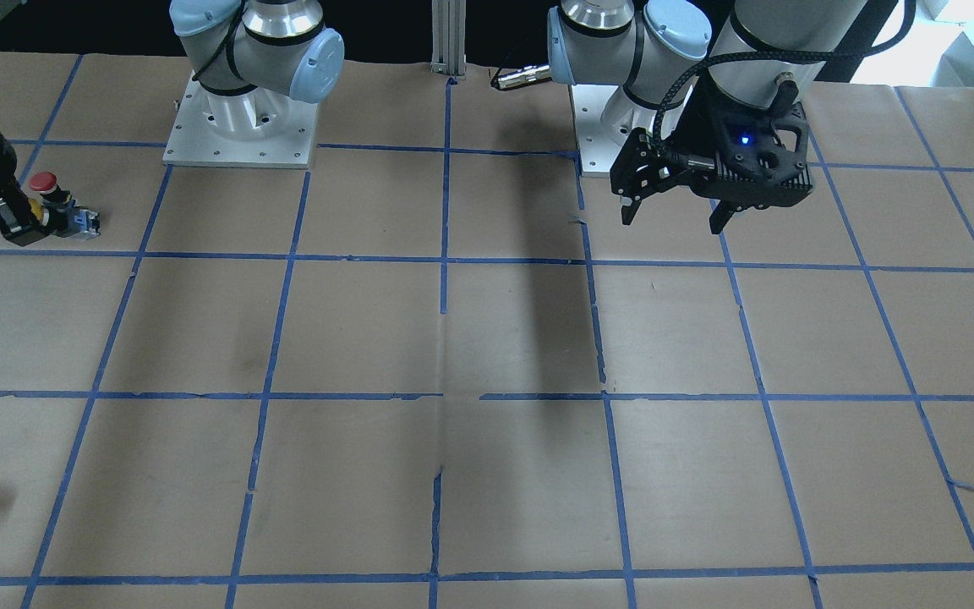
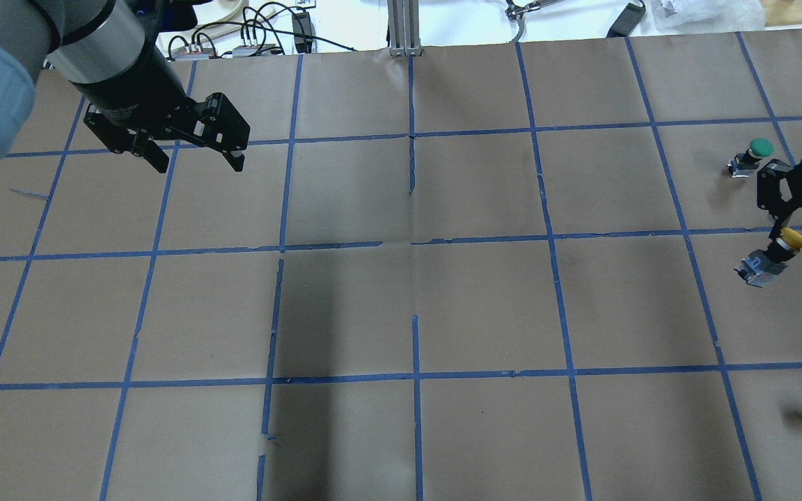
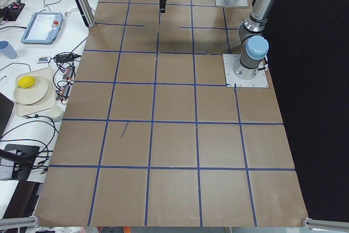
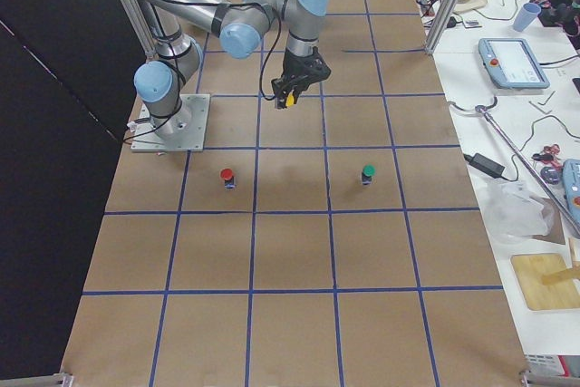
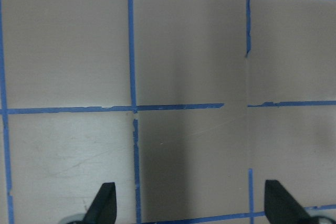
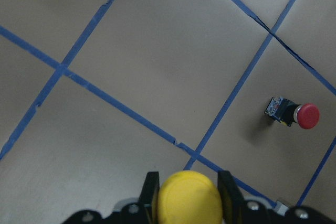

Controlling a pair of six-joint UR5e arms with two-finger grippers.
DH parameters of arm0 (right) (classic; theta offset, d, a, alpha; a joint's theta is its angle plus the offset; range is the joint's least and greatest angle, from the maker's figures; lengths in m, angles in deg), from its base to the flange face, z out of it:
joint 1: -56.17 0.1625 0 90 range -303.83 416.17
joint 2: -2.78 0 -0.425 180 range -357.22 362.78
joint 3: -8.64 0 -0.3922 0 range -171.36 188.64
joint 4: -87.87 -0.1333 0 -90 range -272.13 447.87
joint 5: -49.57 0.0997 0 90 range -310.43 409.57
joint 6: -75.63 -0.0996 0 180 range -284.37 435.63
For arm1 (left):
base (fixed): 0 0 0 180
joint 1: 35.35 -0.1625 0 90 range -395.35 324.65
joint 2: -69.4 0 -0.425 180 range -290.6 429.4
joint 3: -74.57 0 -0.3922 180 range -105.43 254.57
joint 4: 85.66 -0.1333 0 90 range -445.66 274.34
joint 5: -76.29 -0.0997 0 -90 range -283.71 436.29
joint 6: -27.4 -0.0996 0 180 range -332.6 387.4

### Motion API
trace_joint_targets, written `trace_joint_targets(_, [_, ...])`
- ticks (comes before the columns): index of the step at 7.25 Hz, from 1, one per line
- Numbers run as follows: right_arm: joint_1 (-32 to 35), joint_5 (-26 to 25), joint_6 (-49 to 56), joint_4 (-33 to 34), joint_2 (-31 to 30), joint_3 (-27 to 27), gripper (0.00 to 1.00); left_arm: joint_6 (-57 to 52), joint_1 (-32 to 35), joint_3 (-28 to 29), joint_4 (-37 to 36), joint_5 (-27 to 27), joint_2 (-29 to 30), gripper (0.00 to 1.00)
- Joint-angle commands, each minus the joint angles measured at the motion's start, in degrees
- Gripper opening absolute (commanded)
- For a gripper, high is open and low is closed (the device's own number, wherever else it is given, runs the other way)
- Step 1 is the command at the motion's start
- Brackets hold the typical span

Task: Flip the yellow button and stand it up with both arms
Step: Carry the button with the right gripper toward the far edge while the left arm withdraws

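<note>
The yellow button (image 2: 760,267) is held sideways in my right gripper (image 2: 797,241), which is shut on its yellow cap (image 6: 189,199). Its grey-black body sticks out to one side, above the table at the robot's far right. In the front-facing view the body (image 1: 81,224) juts from the gripper (image 1: 18,222). My left gripper (image 2: 199,167) is open and empty, hovering over the table's left side. It also shows in the front-facing view (image 1: 673,218) and in the left wrist view (image 5: 191,205).
A red-capped button (image 6: 294,114) stands upright near the right gripper and also shows in the front-facing view (image 1: 43,182). A green-capped button (image 2: 756,153) stands beyond the right gripper. The brown paper table (image 2: 408,306) carries a blue tape grid.
</note>
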State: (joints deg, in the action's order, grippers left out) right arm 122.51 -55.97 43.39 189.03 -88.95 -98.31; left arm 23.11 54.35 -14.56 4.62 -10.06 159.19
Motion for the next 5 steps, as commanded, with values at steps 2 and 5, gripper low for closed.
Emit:
trace_joint_targets(2, [-1.04,-5.98,-0.1,13.06,8.03,-0.02,0.09,-0.55,-0.06,1.15,0.6,2.41,-1.02,0.99])
trace_joint_targets(5, [-1.31,-10.03,-2.29,27.19,13.22,-3.6,0.09,-2.03,-1.19,3.7,3.47,-6.9,-0.77,0.99])
